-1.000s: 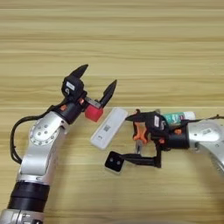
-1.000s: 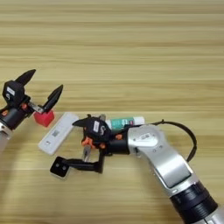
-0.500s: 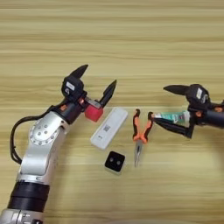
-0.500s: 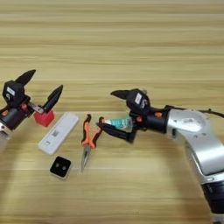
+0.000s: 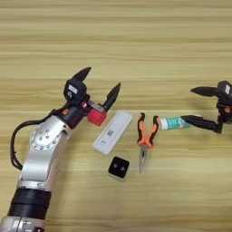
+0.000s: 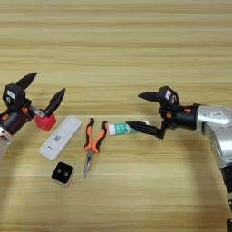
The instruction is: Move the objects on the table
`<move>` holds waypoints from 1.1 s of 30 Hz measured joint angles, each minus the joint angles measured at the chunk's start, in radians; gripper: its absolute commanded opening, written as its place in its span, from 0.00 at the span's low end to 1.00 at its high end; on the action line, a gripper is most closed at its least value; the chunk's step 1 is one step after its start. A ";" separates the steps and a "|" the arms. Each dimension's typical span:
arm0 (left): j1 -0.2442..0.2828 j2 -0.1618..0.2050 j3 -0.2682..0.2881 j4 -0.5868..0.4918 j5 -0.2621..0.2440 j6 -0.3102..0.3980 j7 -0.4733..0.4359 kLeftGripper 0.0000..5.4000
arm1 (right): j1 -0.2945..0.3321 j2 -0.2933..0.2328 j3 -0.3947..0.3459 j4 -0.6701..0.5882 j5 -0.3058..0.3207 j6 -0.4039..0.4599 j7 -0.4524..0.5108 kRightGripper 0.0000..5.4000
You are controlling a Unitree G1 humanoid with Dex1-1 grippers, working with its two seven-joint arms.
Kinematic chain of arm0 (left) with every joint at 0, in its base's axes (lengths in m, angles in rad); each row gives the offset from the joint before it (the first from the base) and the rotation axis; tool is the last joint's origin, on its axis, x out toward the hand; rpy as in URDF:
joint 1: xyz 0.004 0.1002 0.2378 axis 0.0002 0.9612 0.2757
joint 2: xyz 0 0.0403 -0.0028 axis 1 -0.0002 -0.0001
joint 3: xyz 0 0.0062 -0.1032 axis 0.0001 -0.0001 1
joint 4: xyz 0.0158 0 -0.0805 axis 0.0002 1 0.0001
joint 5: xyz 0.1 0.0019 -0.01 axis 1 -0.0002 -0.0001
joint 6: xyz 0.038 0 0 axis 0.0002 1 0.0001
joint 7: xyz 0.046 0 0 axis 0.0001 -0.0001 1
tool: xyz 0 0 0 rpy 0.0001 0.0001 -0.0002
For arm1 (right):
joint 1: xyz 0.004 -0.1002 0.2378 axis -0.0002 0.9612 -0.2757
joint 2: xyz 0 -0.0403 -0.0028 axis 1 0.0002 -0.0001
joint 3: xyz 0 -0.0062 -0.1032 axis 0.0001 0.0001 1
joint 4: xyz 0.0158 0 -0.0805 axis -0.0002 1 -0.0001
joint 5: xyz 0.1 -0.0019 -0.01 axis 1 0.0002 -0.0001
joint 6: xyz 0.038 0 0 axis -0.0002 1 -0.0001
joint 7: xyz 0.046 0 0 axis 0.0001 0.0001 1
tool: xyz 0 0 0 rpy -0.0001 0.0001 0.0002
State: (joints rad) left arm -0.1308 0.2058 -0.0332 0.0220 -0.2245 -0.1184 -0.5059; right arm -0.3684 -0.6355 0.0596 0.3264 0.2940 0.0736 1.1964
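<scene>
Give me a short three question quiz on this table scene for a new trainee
1. True or false: the left hand is shut on the red cube.
2. Which item lies nearest the right hand? A) black block B) tube C) white device
3. Fill in: the pliers lie between the white device and the ____.

Key:
1. False; its fingers are spread open over the cube.
2. B
3. tube
</scene>
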 measured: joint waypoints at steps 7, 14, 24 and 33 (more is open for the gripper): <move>0.000 0.000 0.000 0.000 0.000 0.000 0.000 1.00 | -0.062 -0.020 -0.003 0.158 -0.022 -0.089 0.081 1.00; 0.000 0.000 0.000 0.000 0.000 0.000 0.000 1.00 | -0.079 -0.016 0.018 0.245 -0.086 -0.165 0.093 1.00; 0.000 0.000 0.000 0.000 0.000 -0.001 0.000 1.00 | -0.092 0.042 0.061 0.353 -0.165 -0.239 0.054 1.00; 0.000 0.000 0.000 0.000 0.000 -0.001 0.000 1.00 | -0.115 0.086 0.075 0.435 -0.217 -0.263 0.010 0.89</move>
State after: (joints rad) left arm -0.1308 0.2058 -0.0335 0.0223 -0.2244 -0.1194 -0.5060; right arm -0.4835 -0.5490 0.1351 0.7610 0.0768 -0.1895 1.2064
